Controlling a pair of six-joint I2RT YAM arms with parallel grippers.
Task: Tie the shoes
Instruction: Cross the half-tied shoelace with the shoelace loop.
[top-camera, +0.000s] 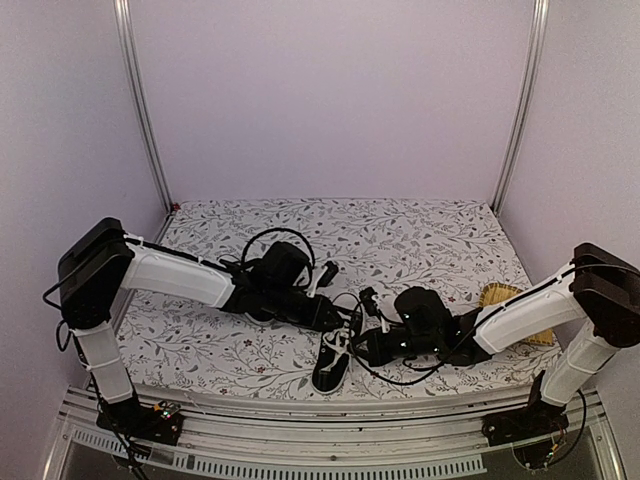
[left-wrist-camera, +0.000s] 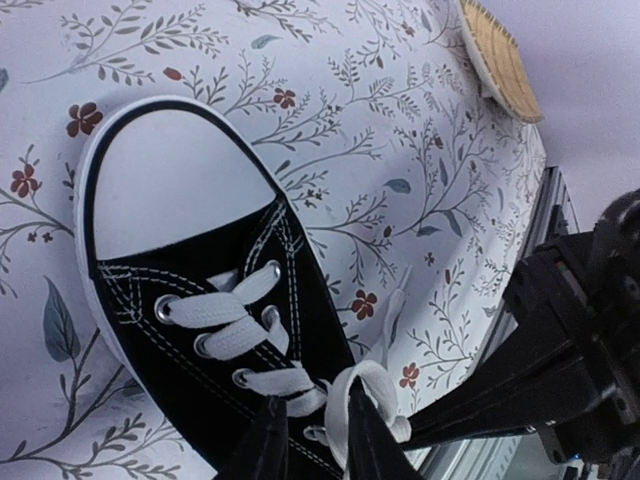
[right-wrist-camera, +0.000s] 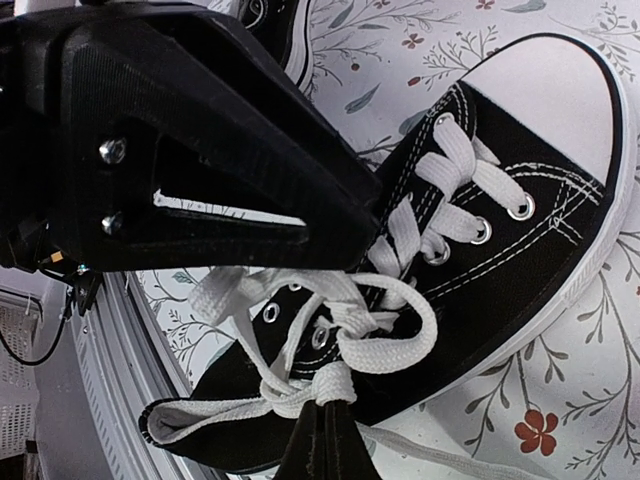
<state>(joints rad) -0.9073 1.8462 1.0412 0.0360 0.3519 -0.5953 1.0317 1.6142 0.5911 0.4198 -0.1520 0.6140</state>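
Count: you have two shoes in frame, two grippers, and one tan woven object.

Shoe (top-camera: 333, 362): black canvas low-top with a white toe cap (left-wrist-camera: 170, 180), white rubber sole, white stitching and silver eyelets. The white lace (right-wrist-camera: 400, 330) is crossed up the front and gathered into a loose knot with one loop near the ankle opening. The shoe lies on the floral table cover (top-camera: 420, 230), directly under both grippers. Its toe points away from the left gripper.

Second shoe (right-wrist-camera: 280, 20): you see only a sliver of black upper and white sole, beyond the left gripper's body in the right wrist view.

Left gripper (left-wrist-camera: 315, 405): the jaws are narrow and sit over the ankle end of the shoe. A strand of lace runs between its fingers (left-wrist-camera: 265, 445). You cannot tell whether the strand is pinched.

Right gripper (right-wrist-camera: 320, 425): the fingertips are pressed together on the lace at the knot, just beside the left gripper.

Tan woven object (left-wrist-camera: 500, 60): it lies on the cover, well apart from both grippers, out on the right arm's side.
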